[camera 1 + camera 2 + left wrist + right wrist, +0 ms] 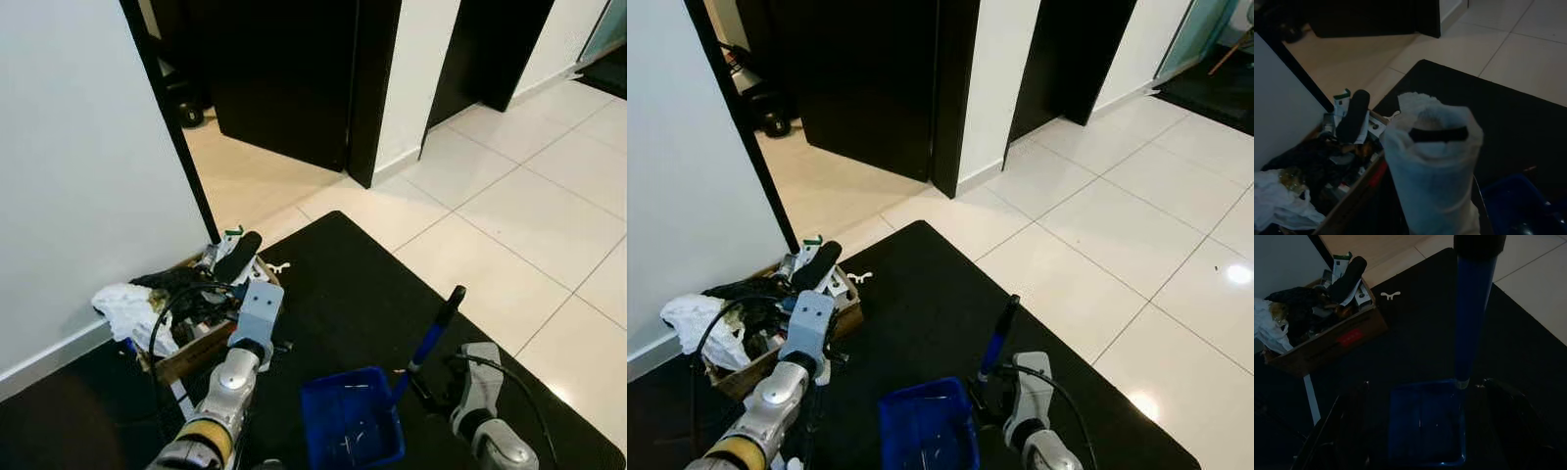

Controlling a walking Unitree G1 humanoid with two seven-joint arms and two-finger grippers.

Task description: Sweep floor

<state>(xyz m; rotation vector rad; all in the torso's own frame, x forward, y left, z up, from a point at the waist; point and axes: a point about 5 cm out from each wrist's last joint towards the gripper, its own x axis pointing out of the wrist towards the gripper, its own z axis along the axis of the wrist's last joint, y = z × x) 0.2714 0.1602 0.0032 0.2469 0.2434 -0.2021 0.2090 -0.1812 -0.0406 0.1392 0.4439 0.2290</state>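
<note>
A blue dustpan point(353, 419) rests on the black mat point(343, 294), with small bits of litter inside it. Its blue handle point(431, 338), tipped in black, leans up toward my right arm. My right gripper point(423, 390) sits low beside the base of that handle; the right wrist view is too dark to show its grip. My left gripper point(253, 325) is raised over the mat and shut on a pale blue brush handle point(1432, 161) with a black slot in its end. A white stick point(181, 397) slants down below that arm.
A cardboard box point(196, 357) of clutter with a white cloth point(127, 308) stands against the white wall point(78, 176) on my left. A small white scrap point(279, 266) lies on the mat. Black door frames point(372, 88) and an open doorway lie ahead, with white tiles point(519, 206) to the right.
</note>
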